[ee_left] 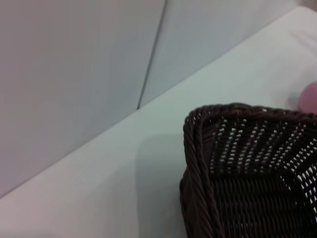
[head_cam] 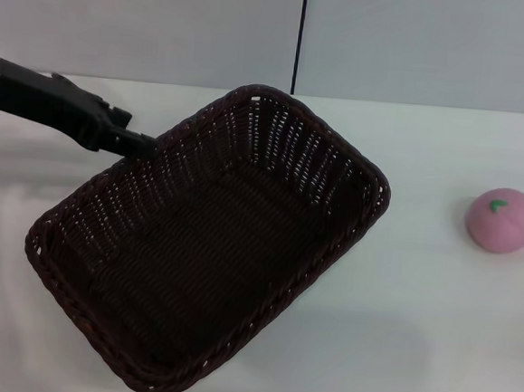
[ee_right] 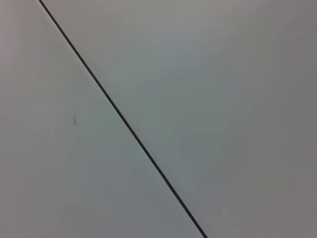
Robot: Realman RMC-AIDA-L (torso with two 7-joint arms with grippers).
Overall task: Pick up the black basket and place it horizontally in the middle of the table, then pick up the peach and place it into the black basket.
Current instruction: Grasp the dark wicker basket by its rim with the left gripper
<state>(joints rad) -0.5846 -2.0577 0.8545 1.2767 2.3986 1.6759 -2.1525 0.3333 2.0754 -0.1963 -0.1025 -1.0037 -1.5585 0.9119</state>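
From my head camera, the black basket (head_cam: 208, 246) fills the middle of the view, sitting diagonally on the white table (head_cam: 434, 318), one short end toward the far wall, the other toward the near left edge. My left gripper (head_cam: 139, 143) reaches in from the left, its dark tip right at the basket's long left rim about midway along; it looks to be touching the braid there, but whether the tips are together, apart or clamped on the rim I cannot tell from here. The peach (head_cam: 501, 220) sits off to the right on the table, well apart from the basket, pink with its small green mark on top. My right arm is nowhere in this view. Over to my left wrist camera: a rounded corner of the basket (ee_left: 233, 163) looms close, braided rim and open-weave wall in plain sight, the white table (ee_left: 99, 188) spreading beside it up to the grey wall (ee_left: 74, 64). A sliver of pink, the peach (ee_left: 309, 96), peeks in at the picture's edge beyond the basket. My own fingers don't appear here. Right wrist camera now: only a plain grey wall (ee_right: 213, 89) crossed by a thin dark seam (ee_right: 124, 121).
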